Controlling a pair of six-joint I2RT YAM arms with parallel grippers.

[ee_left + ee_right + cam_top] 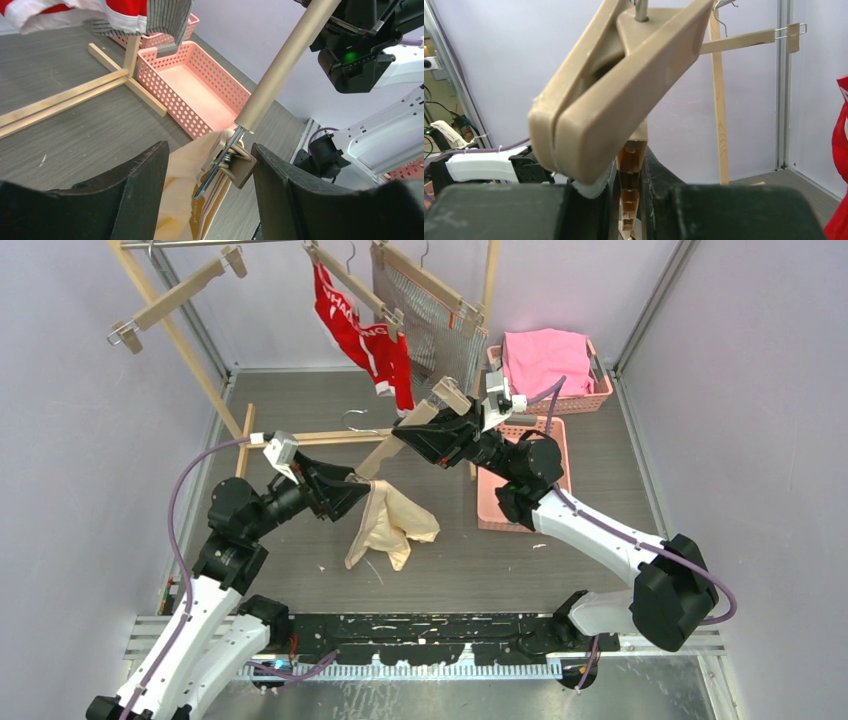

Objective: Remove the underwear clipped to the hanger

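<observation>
My right gripper point(428, 433) is shut on a beige hanger point(405, 435) and holds it tilted above the floor; in the right wrist view the bar point(631, 170) sits between the shut fingers under a big clip point(614, 85). The cream underwear point(390, 525) hangs from the hanger's lower clip point(235, 160), its bottom on the floor. My left gripper point(358, 486) is open, its jaws either side of that clip and the cream cloth point(180, 200). The red underwear point(365, 335) and the striped underwear point(425, 315) hang clipped on the rail's hangers.
A bare hanger point(175, 295) hangs at the back left. The wooden rack's foot point(330, 437) lies on the floor. An empty pink basket point(495, 495) sits under my right arm; another basket point(590, 400) behind it holds pink cloth point(545, 358).
</observation>
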